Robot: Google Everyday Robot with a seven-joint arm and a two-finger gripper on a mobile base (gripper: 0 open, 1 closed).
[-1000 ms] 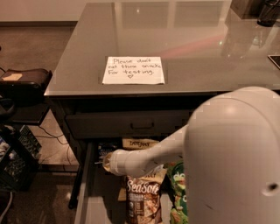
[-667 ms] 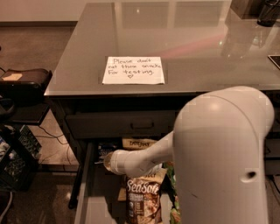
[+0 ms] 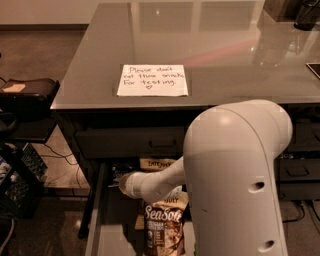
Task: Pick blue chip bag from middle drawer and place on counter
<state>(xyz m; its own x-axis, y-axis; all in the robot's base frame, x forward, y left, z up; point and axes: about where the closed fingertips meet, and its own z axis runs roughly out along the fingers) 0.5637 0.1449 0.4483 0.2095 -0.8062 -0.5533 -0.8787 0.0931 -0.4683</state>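
Observation:
The middle drawer is pulled open below the counter, which carries a white handwritten note. A small dark bluish bag, the blue chip bag, peeks out at the drawer's back left. My gripper is at the end of the white forearm, reaching into the drawer right beside that bag; the wrist hides most of it. A brown "Sea Salt" bag lies just in front of the forearm. Another brown bag sits at the drawer's back.
My large white arm housing fills the lower right and hides the drawer's right half. A closed drawer front is above the open one. A black crate and cables are on the floor at left. Dark objects stand at the counter's far right.
The arm housing has swung left and farther from the camera, covering more of the drawer's right side. The gripper end has stayed in about the same spot by the blue bag.

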